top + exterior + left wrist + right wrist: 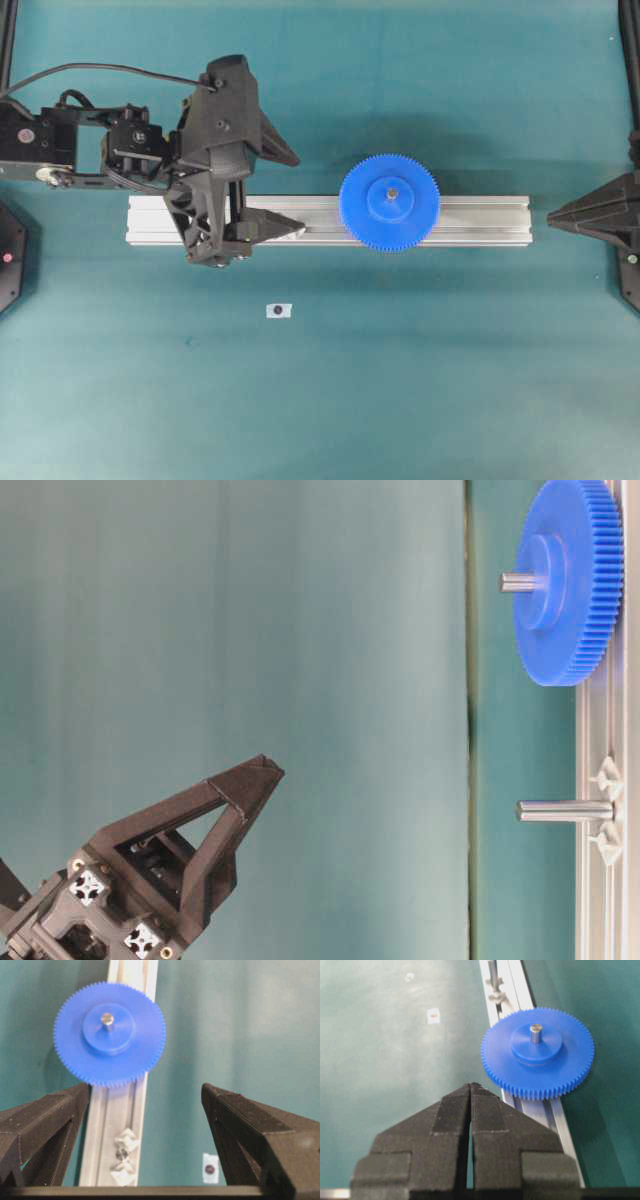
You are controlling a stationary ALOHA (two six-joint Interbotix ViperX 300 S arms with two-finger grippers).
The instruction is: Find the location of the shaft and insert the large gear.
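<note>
The left gripper is hanging wide open and empty over the rail's left part; the large gear is sitting at its three o'clock, seated on the shaft. The right gripper is resting closed at the gear's three o'clock.

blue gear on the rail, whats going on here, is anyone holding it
Nobody is holding it. The large gear sits on the aluminium rail, threaded over a shaft whose tip pokes up through its hub. The left gripper is open and empty above the rail's left part, with the second, bare pin below it. The right gripper is shut and empty, parked off the rail's right end. A small white tag lies on the teal mat.
</note>
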